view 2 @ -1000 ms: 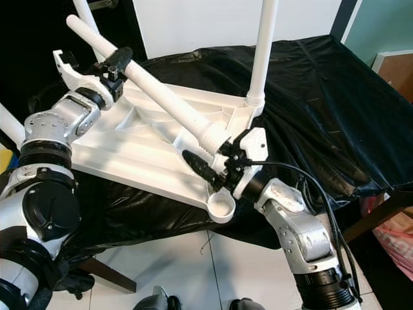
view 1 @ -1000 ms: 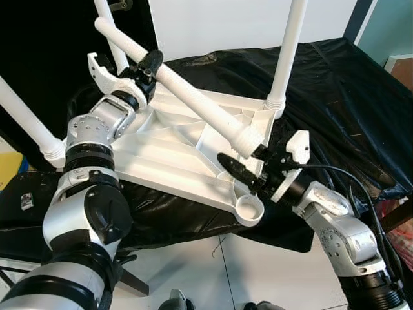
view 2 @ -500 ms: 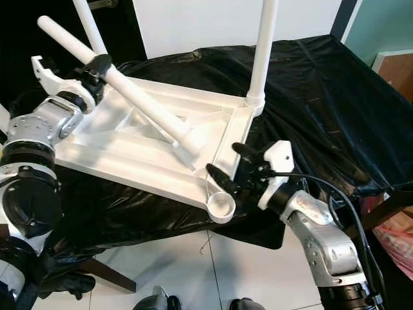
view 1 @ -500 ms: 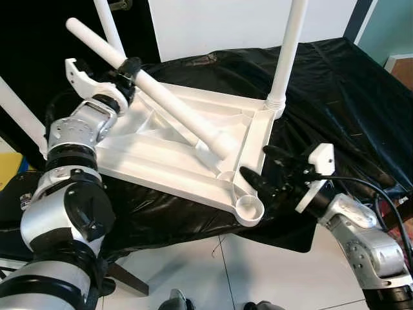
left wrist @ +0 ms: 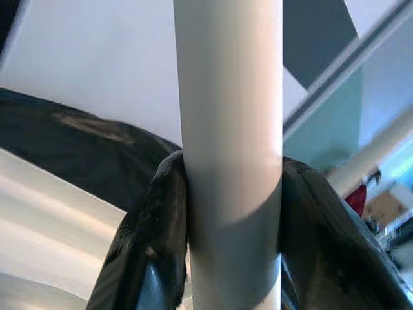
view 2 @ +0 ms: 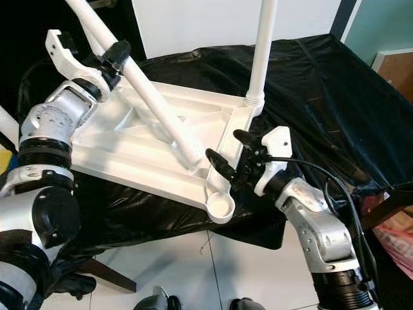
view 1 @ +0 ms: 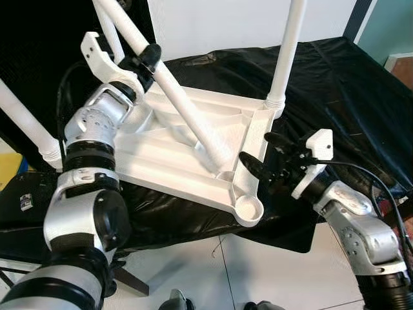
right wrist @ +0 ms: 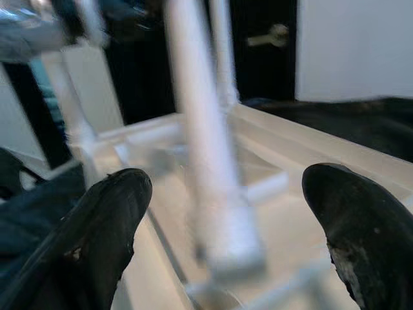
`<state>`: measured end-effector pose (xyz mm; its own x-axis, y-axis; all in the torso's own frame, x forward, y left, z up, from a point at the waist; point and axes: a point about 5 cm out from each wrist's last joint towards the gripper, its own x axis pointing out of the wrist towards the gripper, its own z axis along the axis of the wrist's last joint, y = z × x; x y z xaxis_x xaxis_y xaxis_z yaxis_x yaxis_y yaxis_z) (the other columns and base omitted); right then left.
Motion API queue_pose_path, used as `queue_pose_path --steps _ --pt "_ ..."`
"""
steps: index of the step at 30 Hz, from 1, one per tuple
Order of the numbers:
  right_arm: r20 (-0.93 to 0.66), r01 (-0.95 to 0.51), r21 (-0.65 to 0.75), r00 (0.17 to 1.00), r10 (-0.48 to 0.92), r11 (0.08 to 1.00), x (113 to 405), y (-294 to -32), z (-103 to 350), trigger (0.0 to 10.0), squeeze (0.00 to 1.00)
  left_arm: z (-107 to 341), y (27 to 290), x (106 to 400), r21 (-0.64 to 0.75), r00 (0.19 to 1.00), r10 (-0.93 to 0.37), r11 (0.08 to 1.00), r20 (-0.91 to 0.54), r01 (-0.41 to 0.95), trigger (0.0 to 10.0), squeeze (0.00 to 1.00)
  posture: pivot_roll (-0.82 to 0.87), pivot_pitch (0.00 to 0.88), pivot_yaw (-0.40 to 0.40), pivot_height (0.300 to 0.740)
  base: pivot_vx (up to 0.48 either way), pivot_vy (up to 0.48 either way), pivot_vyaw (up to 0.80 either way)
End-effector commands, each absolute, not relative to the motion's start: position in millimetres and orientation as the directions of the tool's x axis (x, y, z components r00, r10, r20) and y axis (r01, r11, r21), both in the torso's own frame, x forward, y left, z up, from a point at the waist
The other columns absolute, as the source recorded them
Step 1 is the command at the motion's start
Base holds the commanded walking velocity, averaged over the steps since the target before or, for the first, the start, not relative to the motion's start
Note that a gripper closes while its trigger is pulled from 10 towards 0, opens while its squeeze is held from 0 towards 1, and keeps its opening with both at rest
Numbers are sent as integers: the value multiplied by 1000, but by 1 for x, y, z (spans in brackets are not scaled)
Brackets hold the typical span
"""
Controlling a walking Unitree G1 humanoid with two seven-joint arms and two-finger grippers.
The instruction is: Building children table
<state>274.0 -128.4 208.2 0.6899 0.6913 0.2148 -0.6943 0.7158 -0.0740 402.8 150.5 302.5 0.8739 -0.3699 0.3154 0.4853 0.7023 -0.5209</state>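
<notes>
White upturned tabletop (view 1: pixel 174 152) has three legs fitted; left claw (view 1: pixel 147 58) clamps the last leg (view 1: pixel 187 113) (unseated), right claw (view 1: pixel 261 155) gapes beside the near-right socket (view 1: pixel 248 208).

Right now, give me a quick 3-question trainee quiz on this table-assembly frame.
1. True or false: the left gripper is clamped on the loose table leg.
2. The right gripper is: A) shut on the leg, B) open beside the tabletop, C) in the empty corner socket.
3. Fill in: the loose leg's lower end rests on the tabletop's ribbed ____.

Key: 1 true; 2 B; 3 underside.
</notes>
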Motion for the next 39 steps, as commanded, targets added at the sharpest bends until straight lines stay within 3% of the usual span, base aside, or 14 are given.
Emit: queue_pose_path --steps 1,9,14,26,39 --pt "199 -707 -66 683 703 705 275 -123 206 10000 0 312 145 397 -431 806 -446 685 389 587 10000 0 -28 74 43 740 0 0 0" --pt "152 -665 -112 723 674 738 298 -104 208 10000 0 319 106 376 -250 738 -530 714 416 654 10000 0 -2 66 21 740 0 0 0" --pt "143 -645 -136 738 659 752 305 -98 209 10000 0 321 94 367 -200 719 -552 717 422 668 10000 0 6 67 17 740 0 0 0" --pt "80 -624 -150 765 639 767 325 -73 206 10000 0 332 51 329 -42 600 -651 661 465 749 10000 0 30 72 5 740 0 0 0" --pt "40 -620 -138 775 630 772 334 -60 202 10000 0 333 38 314 -12 568 -671 641 477 767 10000 0 37 78 -2 740 0 0 0"
